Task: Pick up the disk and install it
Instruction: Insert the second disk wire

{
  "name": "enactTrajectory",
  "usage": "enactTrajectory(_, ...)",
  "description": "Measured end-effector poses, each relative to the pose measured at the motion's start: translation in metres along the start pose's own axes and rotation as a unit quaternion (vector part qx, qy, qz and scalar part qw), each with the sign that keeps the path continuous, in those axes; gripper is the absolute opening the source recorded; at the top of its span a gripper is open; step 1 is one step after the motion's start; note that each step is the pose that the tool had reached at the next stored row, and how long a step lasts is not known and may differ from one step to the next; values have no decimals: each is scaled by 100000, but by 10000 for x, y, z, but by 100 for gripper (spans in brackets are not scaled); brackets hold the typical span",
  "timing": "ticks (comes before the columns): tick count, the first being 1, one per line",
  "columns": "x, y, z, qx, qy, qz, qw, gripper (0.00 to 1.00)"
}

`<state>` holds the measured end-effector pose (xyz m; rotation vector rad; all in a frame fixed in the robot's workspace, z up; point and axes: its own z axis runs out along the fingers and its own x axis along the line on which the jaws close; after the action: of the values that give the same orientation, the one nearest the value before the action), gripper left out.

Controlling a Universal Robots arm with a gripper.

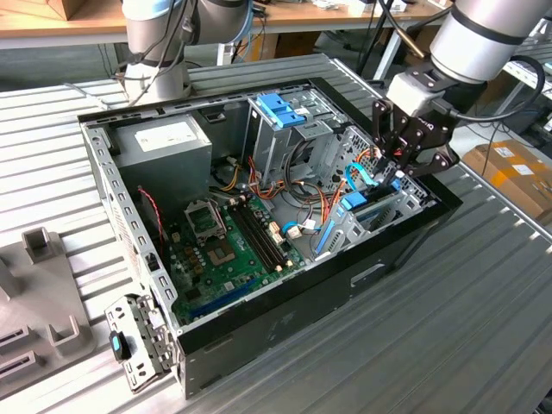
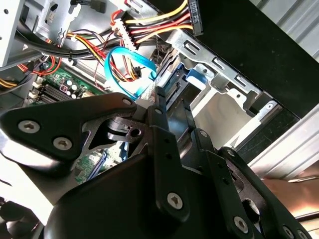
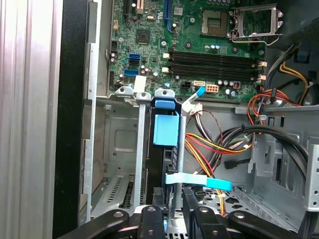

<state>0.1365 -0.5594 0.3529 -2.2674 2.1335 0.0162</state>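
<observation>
The disk (image 1: 355,203) stands on edge in the drive bay at the corner of the open computer case (image 1: 138,233) on the exterior view's right. Its light-blue carrier tab (image 3: 165,130) shows in the first wrist view, and the blue end (image 2: 192,77) in the second wrist view. My gripper (image 1: 390,179) hangs right over that bay. Its black fingers (image 3: 158,219) straddle the disk's near edge, and the gripper (image 3: 173,209) is part open. The second wrist view has the gripper (image 2: 173,107) at the bay's mouth.
Inside the case lie a green motherboard (image 1: 228,246), a grey power supply (image 1: 164,142) and a tall metal cage with a blue top (image 1: 280,112). Coloured wires and a blue cable (image 2: 124,74) crowd the bay. A loose bracket (image 1: 138,341) and a grey fixture (image 1: 39,285) rest on the slatted table.
</observation>
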Motion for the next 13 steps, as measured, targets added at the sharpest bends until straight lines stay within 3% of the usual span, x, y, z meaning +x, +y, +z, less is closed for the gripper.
enactTrajectory(8,-132,-19,4,-1,-5,1,100000,30)
enactTrajectory(13,-160,-23,5,-1,1,1,100000,30)
